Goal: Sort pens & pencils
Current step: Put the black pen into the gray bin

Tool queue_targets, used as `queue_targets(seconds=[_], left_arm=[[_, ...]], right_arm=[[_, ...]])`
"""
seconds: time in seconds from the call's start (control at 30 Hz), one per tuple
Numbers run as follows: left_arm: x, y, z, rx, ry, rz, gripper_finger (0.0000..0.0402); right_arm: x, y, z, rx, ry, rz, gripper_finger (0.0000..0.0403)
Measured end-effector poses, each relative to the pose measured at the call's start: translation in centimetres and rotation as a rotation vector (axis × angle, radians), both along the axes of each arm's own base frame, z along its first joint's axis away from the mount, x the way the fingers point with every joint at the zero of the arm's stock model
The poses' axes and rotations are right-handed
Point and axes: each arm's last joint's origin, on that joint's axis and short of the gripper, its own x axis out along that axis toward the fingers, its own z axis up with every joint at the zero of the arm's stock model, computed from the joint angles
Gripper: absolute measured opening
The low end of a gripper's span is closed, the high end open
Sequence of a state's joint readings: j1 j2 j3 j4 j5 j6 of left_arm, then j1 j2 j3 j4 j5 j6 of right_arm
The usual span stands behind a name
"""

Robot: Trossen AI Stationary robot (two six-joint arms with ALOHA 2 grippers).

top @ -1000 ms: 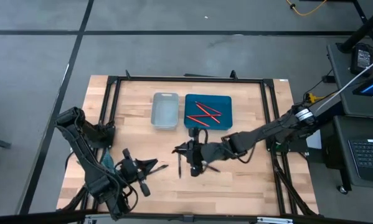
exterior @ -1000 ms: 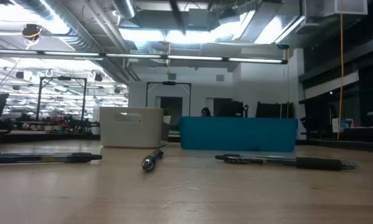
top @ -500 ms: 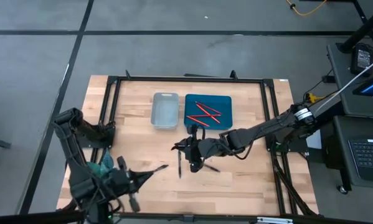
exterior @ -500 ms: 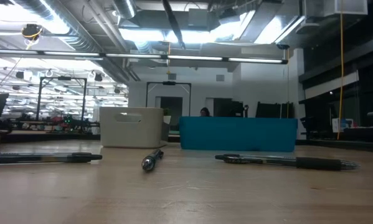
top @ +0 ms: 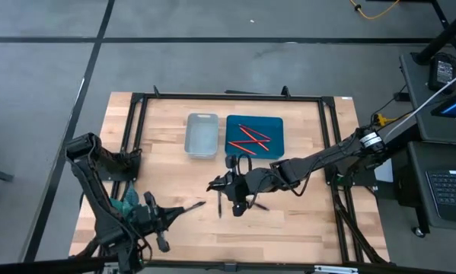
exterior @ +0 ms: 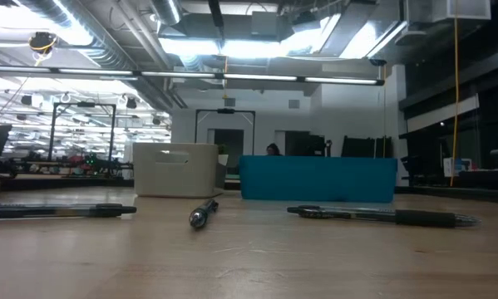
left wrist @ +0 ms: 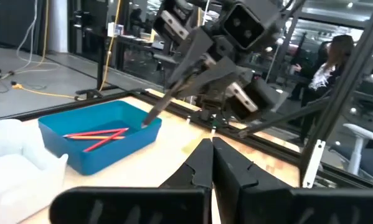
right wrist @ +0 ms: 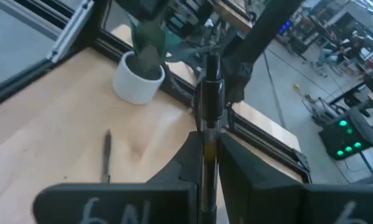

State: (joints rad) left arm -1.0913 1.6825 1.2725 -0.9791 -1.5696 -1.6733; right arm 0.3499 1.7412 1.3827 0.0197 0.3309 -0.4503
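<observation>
In the high view my right gripper point(top: 229, 185) reaches in from the table's right to its middle and is shut on a dark pen point(right wrist: 209, 87). The left wrist view shows that pen point(left wrist: 174, 93) in the air. Three more dark pens lie flat on the wood: one point(top: 196, 205) just ahead of my left gripper point(top: 170, 213), one point(top: 220, 205) below the right gripper, one point(top: 258, 204) to its right. My left gripper point(left wrist: 211, 152) is shut and holds nothing, near the table's near-left corner. Red pencils point(top: 249, 138) lie in the blue tray point(top: 276, 122). My right gripper pinches the dark pen between its two fingers point(right wrist: 187, 155), with the pen lying along them. The pen's barrel point(right wrist: 208, 118) runs out past the fingertips. The pen is lifted clear of the table and slants downward point(left wrist: 155, 112) away from the gripper.
A pale bin point(top: 202, 135) stands left of the blue tray at the table's far middle. A white pot with a green plant point(right wrist: 139, 81) sits by the left arm near the near-left edge. A black frame rail point(top: 228, 97) borders the table. A person point(left wrist: 329, 62) stands beyond it.
My left arm has drawn back toward the table's near-left corner, away from the pen in front of it, which has stayed put. My right gripper has shifted slightly toward the table's left with its pen held in the air.
</observation>
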Motion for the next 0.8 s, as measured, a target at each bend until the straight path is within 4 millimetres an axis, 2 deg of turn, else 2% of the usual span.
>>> queue_targets(seconds=[0.37,0.5,0.7,0.8], left_arm=[[0.6,0.1,0.0,-0.014,0.006,0.015,0.0],[1.3,-0.3,0.5,-0.034,0.057,0.01,0.0],[4.6,-1.2,2.9,-0.008,0.208,-0.056,0.0],[6.4,-1.0,3.5,0.028,0.266,-0.116,0.0]], right_arm=[[0.2,0.4,0.8,0.063,-0.07,0.116,0.0035],[0.8,0.7,-0.2,0.062,-0.06,0.123,0.0035],[1.6,1.0,-1.1,0.075,-0.088,0.144,0.0035],[1.7,1.0,-1.1,0.073,-0.087,0.145,0.0035]])
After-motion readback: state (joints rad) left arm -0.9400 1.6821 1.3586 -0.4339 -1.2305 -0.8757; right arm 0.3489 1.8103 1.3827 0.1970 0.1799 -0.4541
